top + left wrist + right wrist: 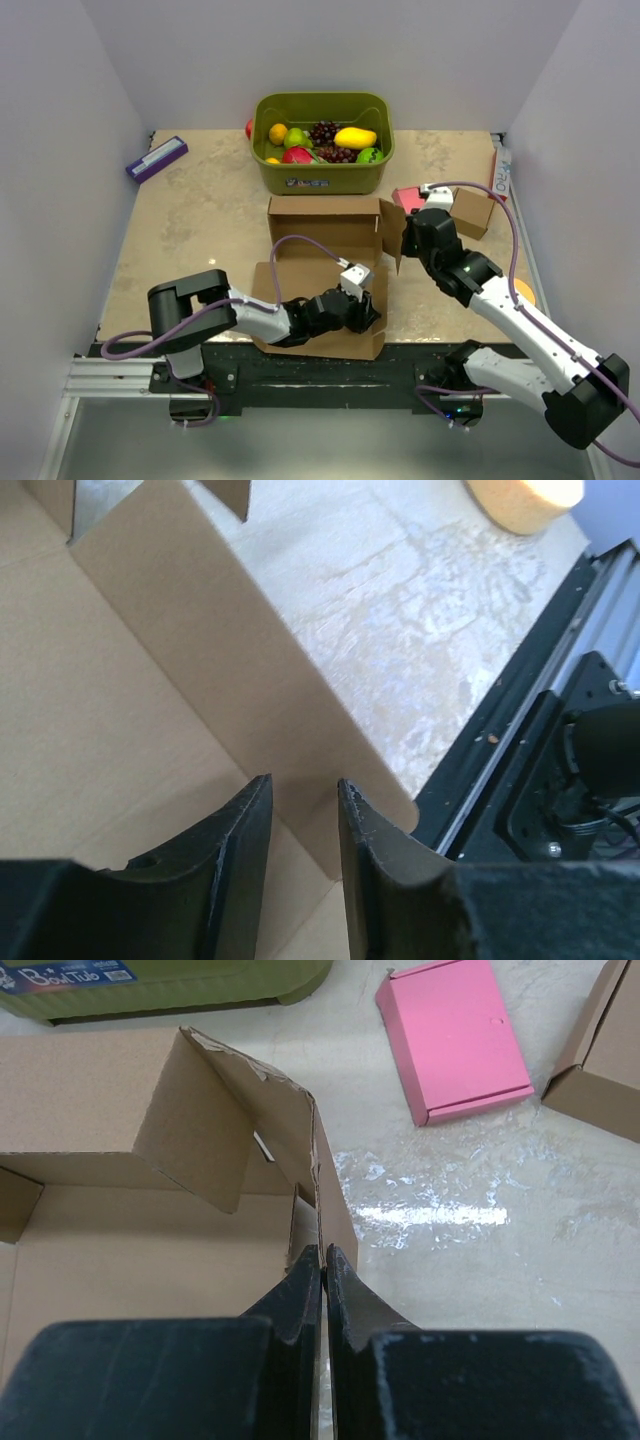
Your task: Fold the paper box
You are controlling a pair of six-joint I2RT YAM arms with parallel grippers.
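The paper box (322, 222) lies open in the middle of the table, its back wall and right side wall raised. My right gripper (407, 238) is shut on the upright right side wall, and the right wrist view shows the thin cardboard edge (318, 1180) pinched between the closed jaws of that gripper (323, 1252). My left gripper (367, 308) hovers low over the box's near right corner. In the left wrist view the left gripper (303, 798) shows a clear gap, with the box floor (100, 730) and a raised side flap (230, 650) seen beyond it.
A green basket (320, 180) of fruit stands behind the box. A pink block (408, 198) (455, 1040) and a small brown box (474, 212) (600, 1060) lie at the right. A purple and white item (157, 158) sits far left. An orange disc (526, 292) (525, 500) lies near the right edge.
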